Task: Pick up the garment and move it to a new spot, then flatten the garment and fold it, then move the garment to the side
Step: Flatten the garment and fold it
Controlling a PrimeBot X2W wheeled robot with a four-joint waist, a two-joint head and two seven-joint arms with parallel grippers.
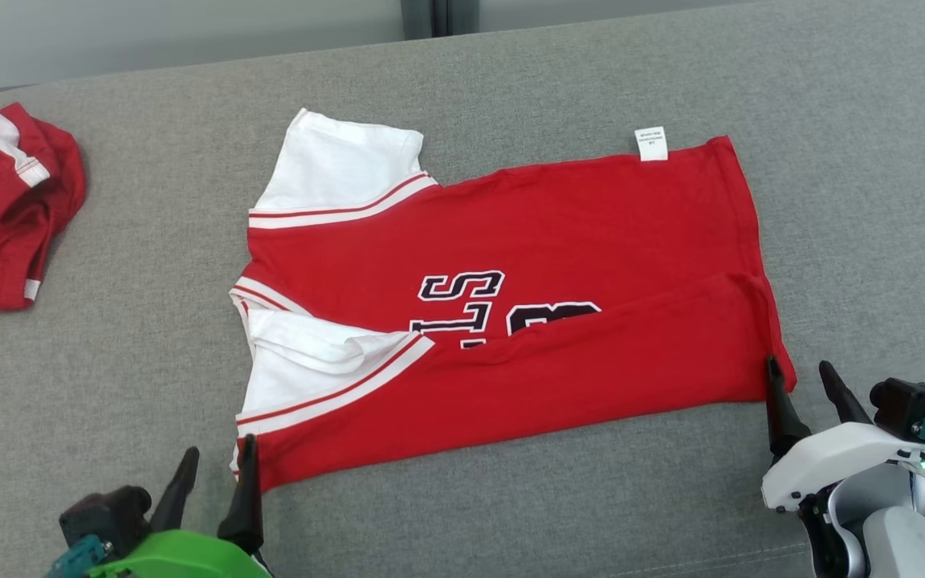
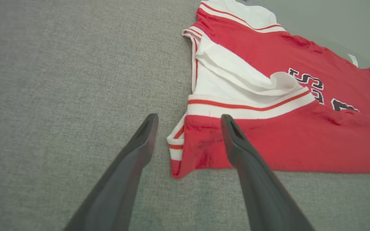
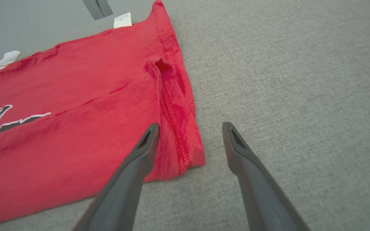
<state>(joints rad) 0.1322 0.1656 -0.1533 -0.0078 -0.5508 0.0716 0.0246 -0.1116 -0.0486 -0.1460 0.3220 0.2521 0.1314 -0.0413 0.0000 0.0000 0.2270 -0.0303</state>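
The garment point(image 1: 511, 281) is a red T-shirt with white sleeves and dark lettering, lying spread on the grey surface with its near long edge folded over the body. My left gripper point(image 1: 218, 470) is open at the shirt's near left corner point(image 2: 180, 160), which lies between its fingers and is not pinched. My right gripper point(image 1: 804, 377) is open at the near right hem corner point(image 3: 188, 154), which also lies loose between its fingers. A white label point(image 1: 651, 144) sticks out at the far edge.
A second red and white garment point(image 1: 1, 217) lies bunched at the far left of the grey cushioned surface point(image 1: 872, 201). Bare grey fabric stretches to the right of the shirt and along the near edge.
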